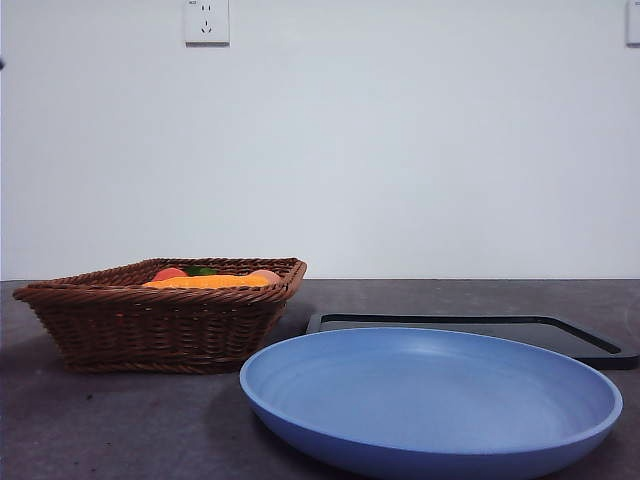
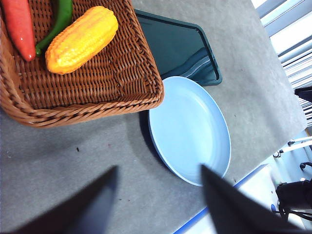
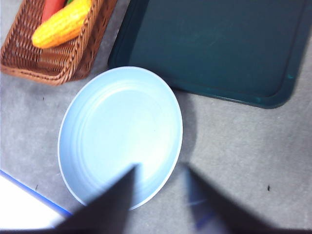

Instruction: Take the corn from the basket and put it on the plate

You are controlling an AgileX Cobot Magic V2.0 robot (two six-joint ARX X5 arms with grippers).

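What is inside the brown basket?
The basket holds the yellow corn, a long red vegetable and a green pepper. The front view shows round fruit tops too; the basket's wall hides the rest.

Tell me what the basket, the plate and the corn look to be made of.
The basket looks like brown woven wicker: interlaced strands and a braided rim show. The plate seems to be smooth matte blue plastic, with soft, dull highlights and faint concentric rings. The corn appears to be a moulded plastic or rubber replica: uniform orange-yellow, bumpy kernel rows, slight sheen; which of the two cannot be told.
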